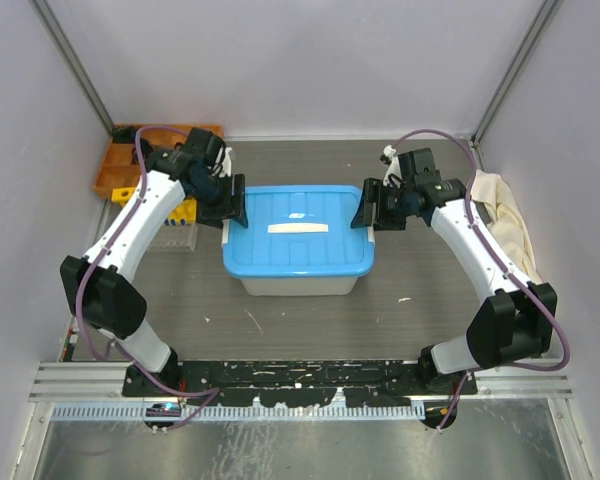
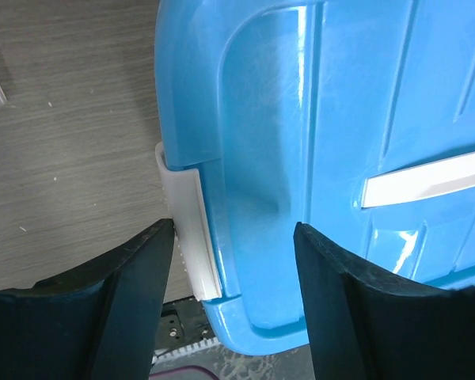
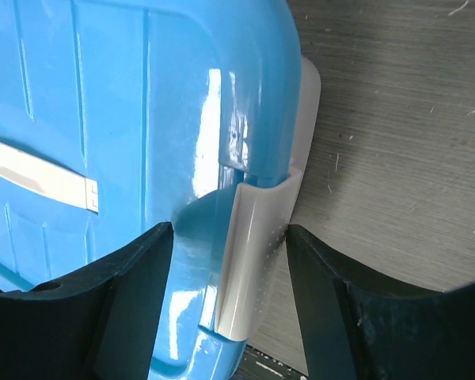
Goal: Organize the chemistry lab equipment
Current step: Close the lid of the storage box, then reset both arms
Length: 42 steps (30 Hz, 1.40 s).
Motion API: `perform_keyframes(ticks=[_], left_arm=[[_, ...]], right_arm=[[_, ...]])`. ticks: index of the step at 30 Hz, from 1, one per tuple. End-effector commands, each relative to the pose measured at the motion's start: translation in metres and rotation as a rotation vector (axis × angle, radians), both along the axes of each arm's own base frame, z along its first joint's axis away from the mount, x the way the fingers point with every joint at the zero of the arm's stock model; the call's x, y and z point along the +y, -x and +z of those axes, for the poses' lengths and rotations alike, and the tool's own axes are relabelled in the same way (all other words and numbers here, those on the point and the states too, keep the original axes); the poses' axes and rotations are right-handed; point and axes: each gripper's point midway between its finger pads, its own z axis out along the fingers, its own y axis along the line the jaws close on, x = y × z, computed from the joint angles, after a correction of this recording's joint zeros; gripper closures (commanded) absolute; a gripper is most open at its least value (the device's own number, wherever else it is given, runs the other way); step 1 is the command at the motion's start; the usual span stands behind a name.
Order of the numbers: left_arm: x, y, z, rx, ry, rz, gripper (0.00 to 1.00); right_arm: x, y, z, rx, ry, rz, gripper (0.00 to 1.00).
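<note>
A storage box [image 1: 300, 284] closed by a blue lid [image 1: 298, 240] is seen at the middle of the table [image 1: 420, 300], flanked by both arms. The left gripper [image 1: 236, 203] is set at the lid's left end, its fingers spread astride a white latch [image 2: 188, 229], with nothing pinched between them. The right gripper [image 1: 369, 207] is placed likewise at the right end, spread over the second latch [image 3: 257, 253]. The yellow tube rack [image 1: 183, 211] is glimpsed at the far left, partly hidden behind the left arm and just beside an orange tray [image 1: 120, 170]. A cream cloth [image 1: 510, 225] is heaped against the right wall.
</note>
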Motion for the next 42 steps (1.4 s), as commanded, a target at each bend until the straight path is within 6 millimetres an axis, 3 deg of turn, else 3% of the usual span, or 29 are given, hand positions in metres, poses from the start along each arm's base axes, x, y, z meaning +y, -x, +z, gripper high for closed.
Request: perform_keyframes(ticks=[1, 9, 17, 18, 19, 20, 21, 24, 27, 30, 33, 39, 42], left_arm=[[-0.007, -0.025, 0.037, -0.166, 0.036, -0.01, 0.35], [-0.003, -0.052, 0.074, -0.289, 0.041, 0.021, 0.31], [0.002, -0.1, 0.117, -0.452, 0.163, 0.086, 0.29], [0.002, -0.108, 0.124, -0.474, 0.198, 0.105, 0.25], [0.002, -0.115, 0.13, -0.489, 0.234, 0.13, 0.05], [0.003, -0.124, 0.139, -0.524, 0.264, 0.146, 0.01], [0.004, -0.132, 0.146, -0.553, 0.283, 0.162, 0.02], [0.013, -0.151, 0.158, -0.635, 0.252, 0.202, 0.02], [0.037, -0.173, 0.157, -0.747, 0.118, 0.249, 0.02], [0.068, -0.192, 0.149, -0.858, 0.003, 0.305, 0.02], [0.098, -0.204, 0.134, -0.884, 0.007, 0.354, 0.02], [0.186, -0.211, 0.102, -0.817, 0.088, 0.54, 0.02], [0.21, -0.209, 0.097, -0.79, 0.075, 0.574, 0.02]], right_arm=[[0.003, -0.028, 0.034, -0.148, 0.003, -0.007, 0.35], [-0.01, -0.044, 0.068, -0.244, 0.053, -0.069, 0.33], [-0.05, -0.085, 0.112, -0.415, 0.211, -0.232, 0.32], [-0.054, -0.093, 0.119, -0.44, 0.225, -0.251, 0.3], [-0.058, -0.101, 0.126, -0.462, 0.243, -0.274, 0.26], [-0.06, -0.11, 0.133, -0.484, 0.255, -0.295, 0.17], [-0.063, -0.118, 0.14, -0.506, 0.266, -0.314, 0.02], [-0.079, -0.148, 0.15, -0.55, 0.335, -0.417, 0.0], [-0.098, -0.172, 0.15, -0.571, 0.442, -0.509, 0.0], [-0.105, -0.192, 0.139, -0.573, 0.533, -0.502, 0.0], [-0.112, -0.203, 0.126, -0.553, 0.606, -0.498, 0.0], [-0.124, -0.22, 0.104, -0.513, 0.629, -0.48, 0.0], [-0.141, -0.226, 0.098, -0.491, 0.575, -0.499, 0.0]])
